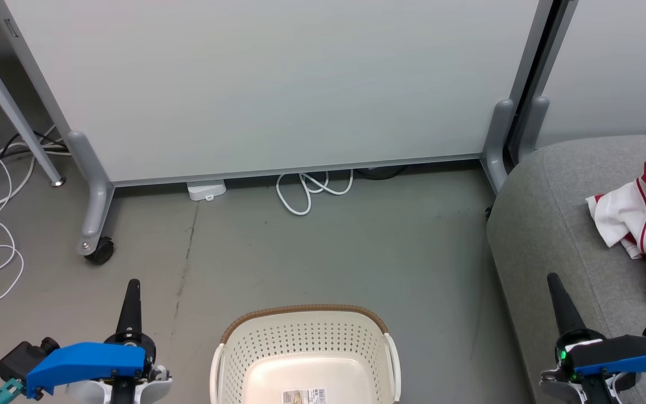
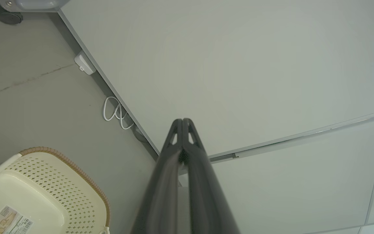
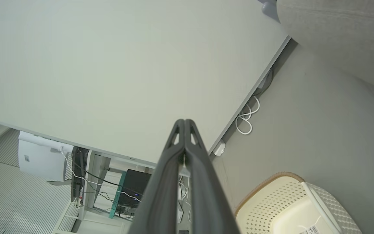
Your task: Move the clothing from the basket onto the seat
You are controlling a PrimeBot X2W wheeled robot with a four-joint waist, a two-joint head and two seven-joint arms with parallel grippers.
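Clothing (image 1: 645,219) in a crumpled heap on the seat (image 1: 547,235), at the right edge of the head view and partly cut off by it: red cloth, a white panel, striped trim along the hem. Hard to tell whether one garment or two in that heap. Lies well in from the cushion's rounded edge, so unlikely to slide off.

Basket (image 1: 306,310) on the floor (image 1: 356,252), near the seat but apart from it, straight ahead of the robot and between the two arms. Shows a bare cream bottom with only a barcode sticker (image 1: 304,396) on it. Near end cut off in the head view; less of the inside in both wrist views, with no cloth there. Judged from that: transfer probably complete, nothing left to lift out.

Left gripper (image 1: 133,286) above the floor to the basket's left, fingers pressed together, nothing between them. Right gripper (image 1: 554,280) seen against the seat's near corner, likewise closed and empty, well short of the clothing. Both pointing forward, level with each other on either side of the basket. Looks like a rest pose rather than a reach, in keeping with a finished job.

Beyond: pale partition panel (image 1: 278,84) on castors across the back, white cable (image 1: 306,193) looped at its foot.
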